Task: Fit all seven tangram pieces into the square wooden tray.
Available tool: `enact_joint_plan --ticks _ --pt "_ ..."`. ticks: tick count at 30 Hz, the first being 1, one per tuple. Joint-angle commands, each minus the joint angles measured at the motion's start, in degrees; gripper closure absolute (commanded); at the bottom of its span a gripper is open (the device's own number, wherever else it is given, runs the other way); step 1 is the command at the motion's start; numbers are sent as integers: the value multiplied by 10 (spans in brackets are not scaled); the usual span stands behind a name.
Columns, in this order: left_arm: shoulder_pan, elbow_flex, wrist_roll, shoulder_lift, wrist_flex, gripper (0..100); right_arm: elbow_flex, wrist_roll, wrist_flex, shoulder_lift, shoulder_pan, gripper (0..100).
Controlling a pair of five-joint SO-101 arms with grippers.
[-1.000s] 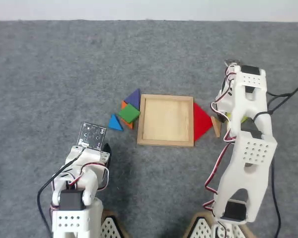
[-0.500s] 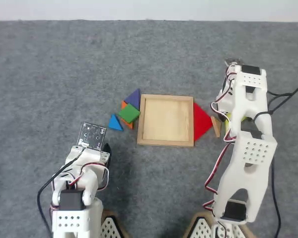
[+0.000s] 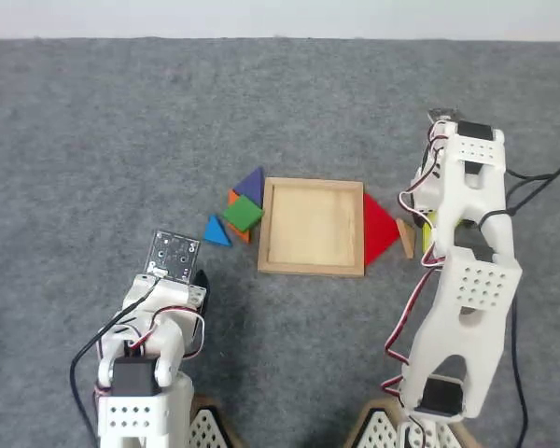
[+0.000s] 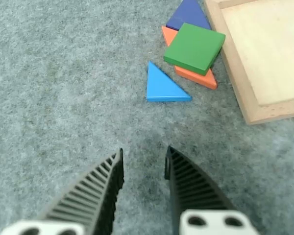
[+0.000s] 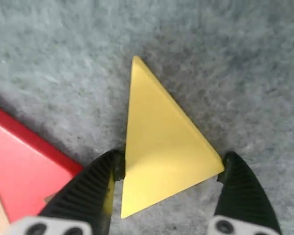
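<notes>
While your left pincer (image 4: 144, 152) is hanging open and empty, your right pincer (image 5: 172, 165) is pinching the yellow triangle (image 5: 157, 132).

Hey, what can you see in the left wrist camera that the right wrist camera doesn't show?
Only the left wrist view: the blue triangle, the green square lying on an orange piece, the purple triangle, a wooden tray corner, and the left gripper open over the carpet. Only the right wrist view: the yellow triangle between the right gripper fingers, which touch its sides, and the red triangle. Both: the carpet.
</notes>
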Motion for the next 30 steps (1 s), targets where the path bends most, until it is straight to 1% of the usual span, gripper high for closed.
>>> enact_joint_plan --ticks 1,6,10,15,20,24,28,30 --pt "-4 -7 5 -10 2 861 -14 8 17 -64 -10 786" --pt "-4 -7 5 -10 2 861 -14 8 38 -90 -12 786" --pt "-4 -7 5 -10 2 861 -14 1 58 -108 -52 786" --pt "-4 -7 5 -10 2 861 -14 -79 102 -153 -160 786" --pt "-4 -7 5 -10 2 861 -14 -158 111 -175 -255 786" --pt "-4 -7 5 -10 2 861 -14 -224 81 -153 -305 786" --pt "-4 -7 5 -10 2 861 -14 -307 29 -111 -343 786" --pt "-4 -7 5 -10 2 861 -14 -331 6 -96 -360 786"
